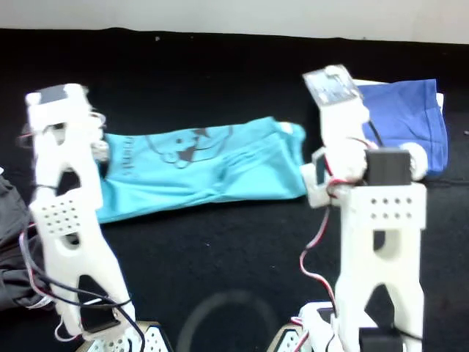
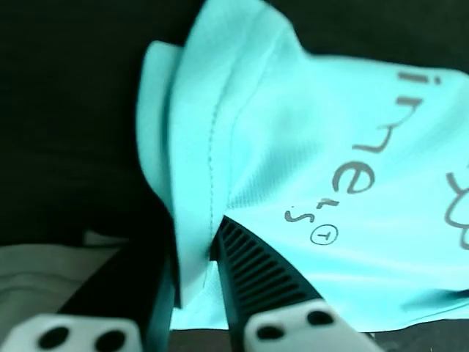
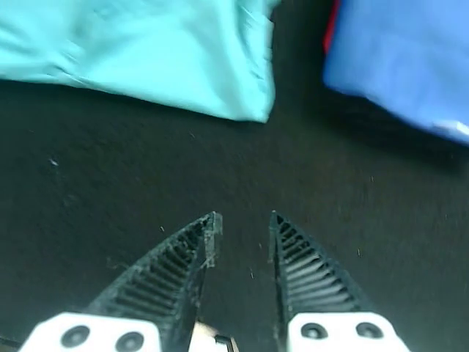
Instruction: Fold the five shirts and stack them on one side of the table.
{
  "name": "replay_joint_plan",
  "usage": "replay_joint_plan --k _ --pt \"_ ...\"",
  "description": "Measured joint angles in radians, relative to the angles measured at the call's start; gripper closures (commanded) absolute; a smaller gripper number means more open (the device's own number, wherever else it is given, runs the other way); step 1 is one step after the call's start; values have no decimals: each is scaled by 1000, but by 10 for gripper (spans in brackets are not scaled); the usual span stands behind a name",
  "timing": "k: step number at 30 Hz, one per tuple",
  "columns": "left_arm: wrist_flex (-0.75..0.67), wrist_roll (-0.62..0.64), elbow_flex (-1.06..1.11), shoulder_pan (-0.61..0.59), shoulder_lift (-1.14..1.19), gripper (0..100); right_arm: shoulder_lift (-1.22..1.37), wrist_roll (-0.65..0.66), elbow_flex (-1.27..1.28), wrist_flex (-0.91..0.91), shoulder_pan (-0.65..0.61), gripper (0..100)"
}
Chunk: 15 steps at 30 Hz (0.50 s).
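Your left end effector (image 2: 196,253) grips an edge of the turquoise shirt (image 2: 315,125), while your right end effector (image 3: 242,224) hangs released above the black worktop (image 3: 110,161).

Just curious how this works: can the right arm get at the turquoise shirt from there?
Probably yes. The right gripper is open over bare black table, and the end of the turquoise shirt lies just ahead with nothing between them.
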Motion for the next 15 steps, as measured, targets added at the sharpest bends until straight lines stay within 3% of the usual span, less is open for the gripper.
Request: replay_joint_plan --k 8,15 --pt "46 -21 -63 29 0 991 -252 160 542 -272 356 889" --pt "49 18 6 207 -92 991 -408 215 1051 -603 583 889"
